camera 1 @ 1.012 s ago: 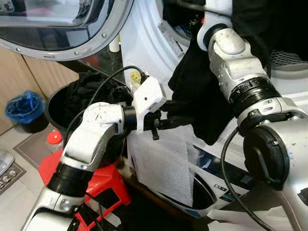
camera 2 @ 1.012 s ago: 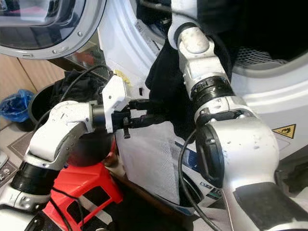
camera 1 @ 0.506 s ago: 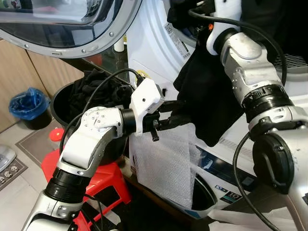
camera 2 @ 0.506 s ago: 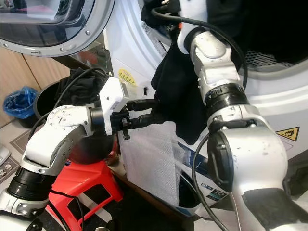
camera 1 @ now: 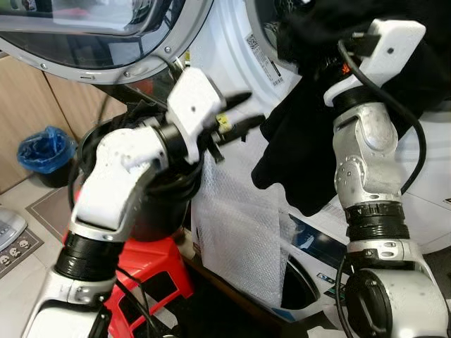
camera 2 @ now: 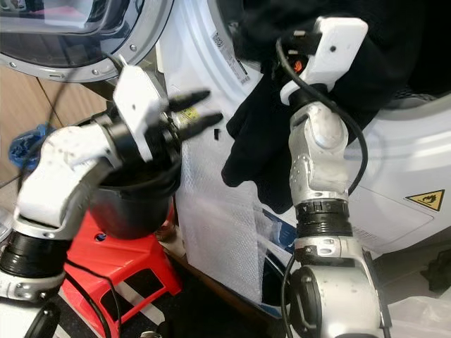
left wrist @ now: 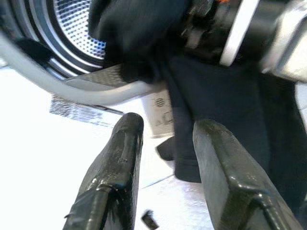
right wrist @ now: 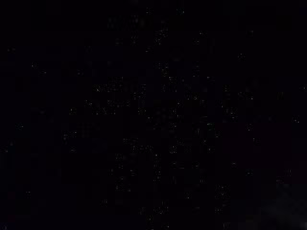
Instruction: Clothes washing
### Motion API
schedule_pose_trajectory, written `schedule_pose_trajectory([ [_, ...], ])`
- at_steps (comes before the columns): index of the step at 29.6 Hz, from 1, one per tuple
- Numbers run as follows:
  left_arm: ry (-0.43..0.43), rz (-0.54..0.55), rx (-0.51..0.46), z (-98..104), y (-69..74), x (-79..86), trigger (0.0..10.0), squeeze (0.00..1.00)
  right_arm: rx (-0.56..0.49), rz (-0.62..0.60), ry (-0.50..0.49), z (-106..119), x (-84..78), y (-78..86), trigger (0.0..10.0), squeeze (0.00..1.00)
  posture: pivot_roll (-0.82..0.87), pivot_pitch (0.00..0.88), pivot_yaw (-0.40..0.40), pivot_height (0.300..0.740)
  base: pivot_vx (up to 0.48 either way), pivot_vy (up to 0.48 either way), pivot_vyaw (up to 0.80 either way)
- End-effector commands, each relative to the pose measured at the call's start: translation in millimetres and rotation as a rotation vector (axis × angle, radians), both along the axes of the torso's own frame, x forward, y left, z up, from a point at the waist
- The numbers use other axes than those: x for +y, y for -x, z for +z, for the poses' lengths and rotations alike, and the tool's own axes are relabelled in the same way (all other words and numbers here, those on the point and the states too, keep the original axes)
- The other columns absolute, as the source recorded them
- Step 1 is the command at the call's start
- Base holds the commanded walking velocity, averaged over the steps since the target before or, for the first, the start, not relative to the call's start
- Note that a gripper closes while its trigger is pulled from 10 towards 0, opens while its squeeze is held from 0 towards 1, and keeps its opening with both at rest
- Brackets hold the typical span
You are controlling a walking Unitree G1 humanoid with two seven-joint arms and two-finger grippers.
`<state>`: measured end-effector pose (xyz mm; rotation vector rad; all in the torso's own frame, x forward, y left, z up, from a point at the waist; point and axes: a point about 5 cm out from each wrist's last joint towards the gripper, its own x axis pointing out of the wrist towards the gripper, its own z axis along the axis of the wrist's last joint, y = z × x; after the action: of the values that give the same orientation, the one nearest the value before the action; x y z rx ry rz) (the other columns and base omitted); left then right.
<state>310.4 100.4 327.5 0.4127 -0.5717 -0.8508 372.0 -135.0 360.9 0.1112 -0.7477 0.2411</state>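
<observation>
The left gripper (left wrist: 163, 143) is hanging parted and empty just beside the black garment (camera 1: 303, 155), which is draping from the washer's drum opening (left wrist: 76, 28); the right gripper's fingers are untellable. A red stool (camera 1: 151, 274) is supporting a black bucket (camera 2: 134, 204).

The scene is seen by both eye views from the head, looking forward and down at close range; the washer (camera 1: 232, 49), the black cloth (camera 1: 303, 155) and both arms are shared. The left wrist view is aimed along the left pincer (left wrist: 165, 143) toward the drum (left wrist: 76, 24), very near the cloth. The right wrist view is nearly black.
</observation>
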Motion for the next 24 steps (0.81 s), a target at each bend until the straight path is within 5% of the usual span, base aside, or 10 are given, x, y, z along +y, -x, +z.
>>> schedule_pose_trajectory([
  [1,-0.012,0.024,-0.038,3.7,2.7,-0.9,10.0,0.0,-0.013,0.0,-0.017,0.3,1.4,4.3,10.0,0.0,0.19,0.193,-0.104,0.74,0.0,0.0,0.0],
  [7,0.023,0.087,-0.084,8.6,-2.0,0.5,10.0,0.0,-0.009,0.019,-0.036,-3.7,12.1,11.0,10.0,0.0,0.2,0.192,-0.11,0.74,0.0,0.0,0.0],
  [24,0.018,0.08,-0.089,6.3,-1.2,-0.6,10.0,0.0,-0.029,0.035,-0.051,4.3,17.0,17.4,10.0,0.0,0.21,0.193,-0.115,0.74,0.35,0.0,0.0],
])
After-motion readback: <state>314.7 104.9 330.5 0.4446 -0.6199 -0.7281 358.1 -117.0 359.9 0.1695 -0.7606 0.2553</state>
